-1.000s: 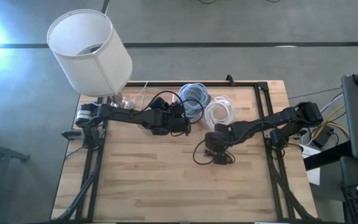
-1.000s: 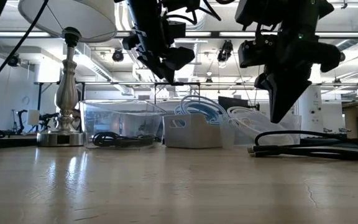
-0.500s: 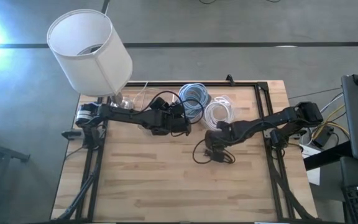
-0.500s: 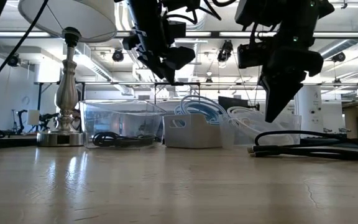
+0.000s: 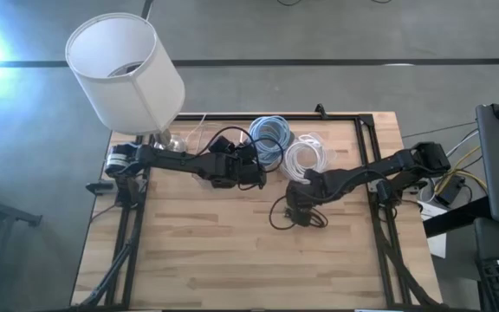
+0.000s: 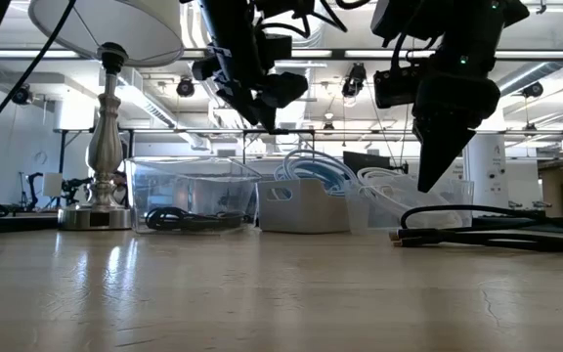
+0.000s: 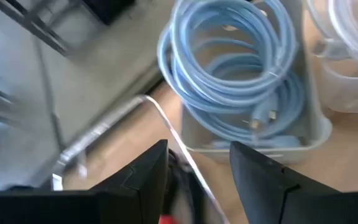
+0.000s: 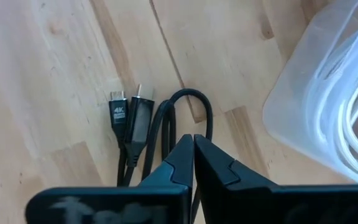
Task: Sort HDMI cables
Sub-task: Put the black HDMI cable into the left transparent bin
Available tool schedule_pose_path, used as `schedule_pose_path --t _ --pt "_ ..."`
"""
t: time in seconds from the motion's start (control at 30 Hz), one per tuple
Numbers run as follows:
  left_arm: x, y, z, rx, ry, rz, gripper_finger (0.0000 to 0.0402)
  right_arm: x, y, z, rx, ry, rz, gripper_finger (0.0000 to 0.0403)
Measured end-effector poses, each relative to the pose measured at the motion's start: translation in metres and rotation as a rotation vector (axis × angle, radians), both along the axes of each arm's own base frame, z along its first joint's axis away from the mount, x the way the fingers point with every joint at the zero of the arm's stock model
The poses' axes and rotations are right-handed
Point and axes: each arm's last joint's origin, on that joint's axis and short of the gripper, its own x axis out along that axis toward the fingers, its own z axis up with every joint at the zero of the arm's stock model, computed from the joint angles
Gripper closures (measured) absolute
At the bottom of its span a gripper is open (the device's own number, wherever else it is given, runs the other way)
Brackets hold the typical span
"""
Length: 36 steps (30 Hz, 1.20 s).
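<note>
A loose black cable (image 5: 294, 217) lies right of the tabletop's middle, light and floppy, best pinched across its bundled strands. The right gripper (image 8: 193, 152) hovers above it, fingers closed and empty. The left gripper (image 7: 197, 171) waits open beside the blue coils (image 7: 238, 74).

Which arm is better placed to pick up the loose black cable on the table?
Right. The right gripper hangs shut directly above the black cable, while the left gripper is open beside the tub of blue coils.
</note>
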Motion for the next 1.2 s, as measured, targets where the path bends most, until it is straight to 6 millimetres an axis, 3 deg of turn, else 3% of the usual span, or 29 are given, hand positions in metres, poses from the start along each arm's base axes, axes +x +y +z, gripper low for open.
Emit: schedule_pose_path --t 0.17,0.3,1.2 --pt "0.003 -0.005 -0.003 -0.226 -0.131 0.027 0.0225 -0.001 0.005 0.000 0.000 0.000 0.015 0.0394" --pt "0.005 -0.006 -0.004 -0.312 -0.160 0.015 0.0225 -0.001 0.008 0.000 0.001 0.000 0.029 0.0394" --pt "0.005 -0.006 -0.004 -0.313 -0.164 0.016 0.0225 0.002 0.012 0.007 0.019 -0.041 0.006 0.0394"
